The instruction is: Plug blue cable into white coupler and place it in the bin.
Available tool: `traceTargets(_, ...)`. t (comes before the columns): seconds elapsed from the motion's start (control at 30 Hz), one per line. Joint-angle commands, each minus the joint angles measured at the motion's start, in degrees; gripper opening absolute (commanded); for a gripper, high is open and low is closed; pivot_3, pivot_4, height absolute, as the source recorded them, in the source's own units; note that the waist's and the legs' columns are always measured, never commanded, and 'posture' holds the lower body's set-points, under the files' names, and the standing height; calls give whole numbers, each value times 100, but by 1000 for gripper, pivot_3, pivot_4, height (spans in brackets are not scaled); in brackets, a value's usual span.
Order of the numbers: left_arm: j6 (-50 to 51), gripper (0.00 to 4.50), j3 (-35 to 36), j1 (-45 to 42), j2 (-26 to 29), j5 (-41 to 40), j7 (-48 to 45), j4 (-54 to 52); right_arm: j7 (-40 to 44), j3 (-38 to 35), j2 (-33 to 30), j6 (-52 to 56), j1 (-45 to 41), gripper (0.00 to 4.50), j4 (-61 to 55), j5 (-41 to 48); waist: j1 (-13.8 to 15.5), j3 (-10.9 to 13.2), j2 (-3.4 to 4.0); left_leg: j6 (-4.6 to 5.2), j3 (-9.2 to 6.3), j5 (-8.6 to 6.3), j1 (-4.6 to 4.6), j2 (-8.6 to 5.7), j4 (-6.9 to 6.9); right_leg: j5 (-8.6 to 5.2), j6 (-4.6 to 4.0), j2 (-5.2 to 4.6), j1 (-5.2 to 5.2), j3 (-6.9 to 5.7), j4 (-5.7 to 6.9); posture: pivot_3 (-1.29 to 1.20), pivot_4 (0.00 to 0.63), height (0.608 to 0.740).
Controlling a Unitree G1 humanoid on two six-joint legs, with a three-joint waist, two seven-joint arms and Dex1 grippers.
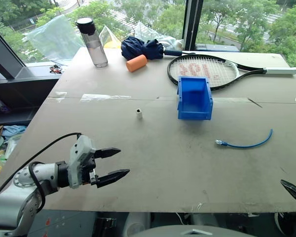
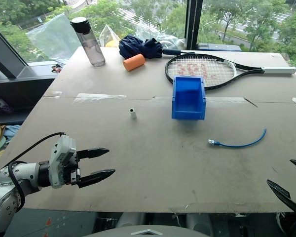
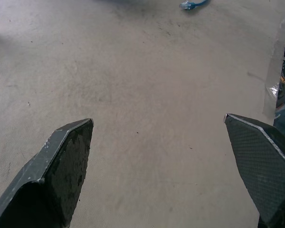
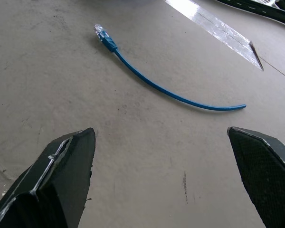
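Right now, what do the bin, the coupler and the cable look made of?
Bin: likely moulded plastic, bright blue, slight sheen on thin, rigid walls. White coupler: probably hard plastic, small boxy block; too small for finish. Blue cable: flexible rubbery jacket, lying in a curve, with a clear plastic plug.

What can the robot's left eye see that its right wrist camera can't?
Left eye: the bin, the white coupler, a bottle and the open left pincer. Right wrist: its own open right pincer up close, both fingers spread wide. Both: the blue cable lying loose on the table, plugged into nothing.
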Motion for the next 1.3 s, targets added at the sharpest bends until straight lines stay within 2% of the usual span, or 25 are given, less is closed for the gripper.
traceTargets(0.03, -48, 4486, 59, -14, -76, -180, 46, -137, -664, 145, -284, 807, -400, 4500, -630, 269, 1, 1, 2, 0, 0, 0, 0, 0, 0, 0, 0, 0, 0, 0, 0, 0, 150, 740)
traceTargets(0.1, 32, 4486, -59, -101, -216, -279, 194, -256, -1160, 352, -704, 1716, -1011, 4500, -988, 669, -89, 5, 6, 0, -3, 0, 4, 5, 3, 1, 0, 1, -2, 15, 2, 0, 150, 740)
traceTargets(0.2, -139, 4486, -253, -106, -183, -194, 59, -452, -1266, 1015, -1393, 2475, -1955, 4500, -1007, 870, -106, 5, -2, 1, 16, 0, 3, -1, 3, 4, -3, -4, 6, 35, 7, 0, 150, 740)
traceTargets(0.23, -245, 4486, -348, -77, -146, -141, -59, -515, -1164, 1475, -1659, 2503, -2399, 4500, -890, 773, -93, 0, -11, 1, 12, 0, 24, -5, 4, 5, -4, 3, 2, 29, 7, 0, 150, 740)
traceTargets(0.33, -506, 4486, -526, -85, -78, -9, -216, -600, -751, 2641, -2103, 2518, -3385, 4500, -367, 550, -19, 2, -25, 3, 11, -1, -3, -13, 2, 15, -26, 13, -2, 2, -4, 0, 150, 740)
traceTargets(0.5, -527, 4486, -681, -239, 15, -21, -154, -928, -295, 4053, -2416, 2286, -4331, 4500, 628, -236, 62, 7, -20, 12, 9, -6, -10, -12, 2, 15, -27, 15, -1, -8, -13, 0, 150, 740)
traceTargets(0.67, 89, 4486, -604, -420, 303, -652, 307, -2020, 134, 5399, -2115, 2297, -5469, 4500, 1888, -905, 45, 11, -22, 12, 17, -6, -5, -9, 14, 17, -27, 14, 2, -2, -8, 0, 150, 740)
traceTargets(0.77, 633, 4500, -309, -665, 563, -1644, 1050, -2806, 228, 5781, -1749, 2090, -5857, 3762, 2570, -1138, 59, 15, -12, 12, 14, -6, -4, -12, 13, 16, -27, 16, 3, -5, -5, 0, 150, 740)
traceTargets(0.8, 743, 4500, -225, -725, 631, -1912, 1263, -2969, 240, 5830, -1669, 2065, -5927, 3510, 2667, -1158, 35, 13, -33, 13, 13, -6, -5, -11, 13, 17, -26, 18, 3, -6, -5, 0, 150, 740)
traceTargets(0.83, 836, 4500, -166, -766, 701, -2159, 1490, -3083, 240, 5850, -1591, 2052, -5984, 2985, 2749, -1196, 27, 11, -37, 12, 8, -6, -1, -4, 15, 17, -26, 27, 6, -6, 0, 0, 150, 740)
traceTargets(0.93, 936, 4500, 80, -641, 852, -2645, 1873, -3270, 282, 5869, -1497, 1980, -6012, 1859, 2760, -1285, -54, 6, -40, 12, 8, -6, 8, -2, 15, 18, -26, 27, 12, -4, 5, 0, 150, 740)
traceTargets(0.97, 934, 4500, 189, -558, 890, -2728, 1888, -3280, 295, 5855, -1478, 1991, -6007, 1268, 2701, -1275, -71, 6, -42, 13, 9, -6, 9, -3, 15, 18, -26, 29, 12, -4, 6, 0, 150, 740)
traceTargets(1.07, 899, 4500, 429, -373, 978, -2865, 1849, -3213, 277, 5782, -1385, 2134, -6022, 37, 2472, -1210, -101, 6, -40, 12, 5, -6, 12, 1, 14, 17, -26, 37, 12, -5, 9, 0, 150, 740)
traceTargets(1.3, 811, 4500, 569, -405, 1140, -2668, 1526, -2660, 191, 5953, -1050, 2926, -6194, 37, 1085, -949, -84, 26, -10, 12, 6, -6, 13, 2, 14, 17, -27, 42, 9, -4, 11, 0, 150, 740)
